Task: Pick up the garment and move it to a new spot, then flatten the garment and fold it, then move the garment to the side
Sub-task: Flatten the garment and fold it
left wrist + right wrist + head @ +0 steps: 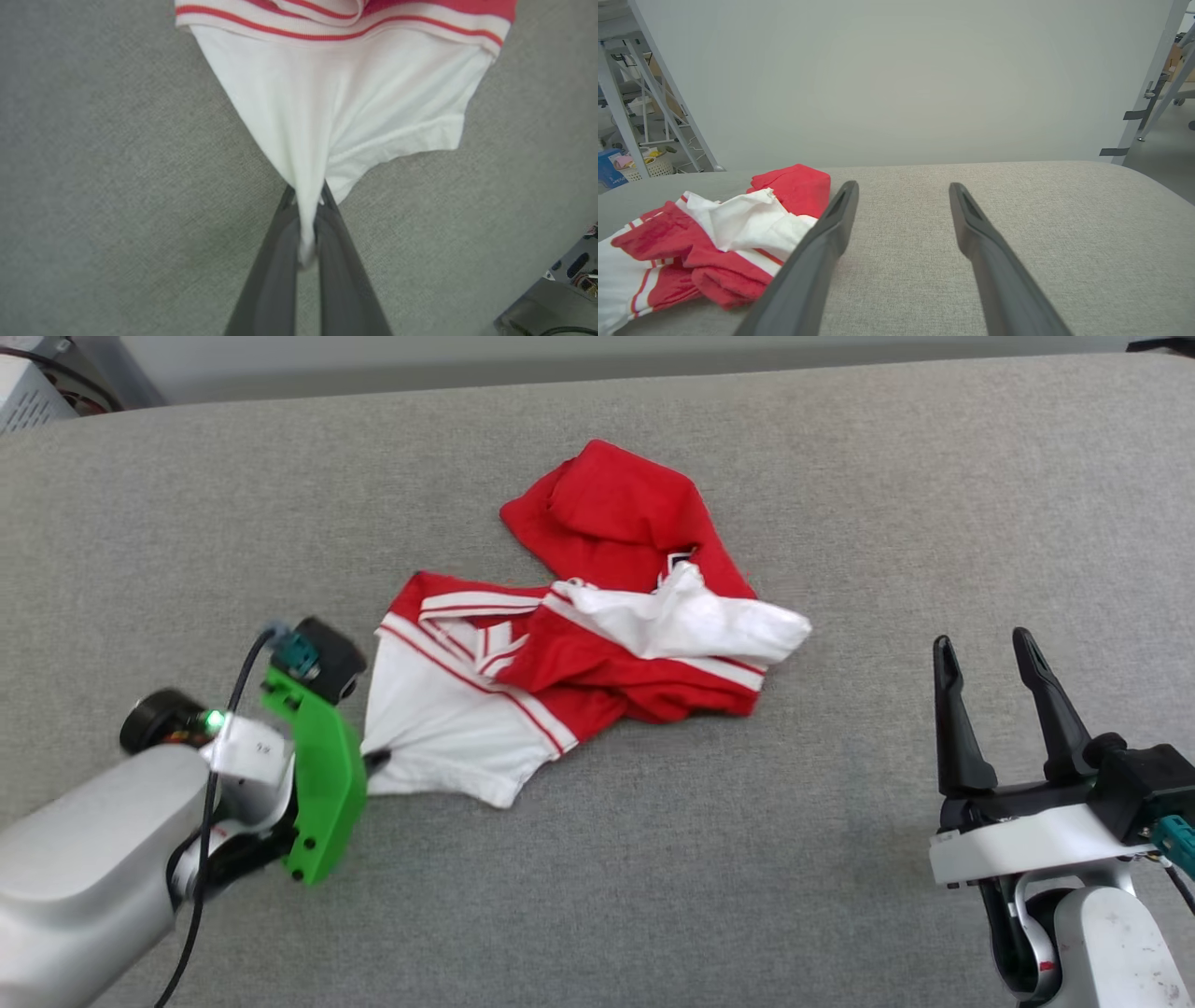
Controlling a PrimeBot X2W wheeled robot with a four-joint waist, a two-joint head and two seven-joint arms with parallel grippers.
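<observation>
left tool (308, 190) is clamped tight on a thin pinch of white cloth at the near-left edge of the garment (579, 663), with the fabric drawn into a narrow tuck between the fingers. the garment lies crumpled in a heap near the middle of the grey bench (840, 476). its white panel with red-striped trim faces the left tool, and the red body is bunched and folded over itself behind that. another white piece is draped on top (probably the other sleeve, though the folds make it hard to tell). right tool (982, 642) hovers well apart on the right, fingers spread wide, holding nothing. the main risk i see is the grip: it has only an edge, likely a single layer. a quick lift could let the cloth slide out, or drag the heap across the bench instead of raising it. the tangled red part could also come up knotted, which would make flattening harder.
</observation>
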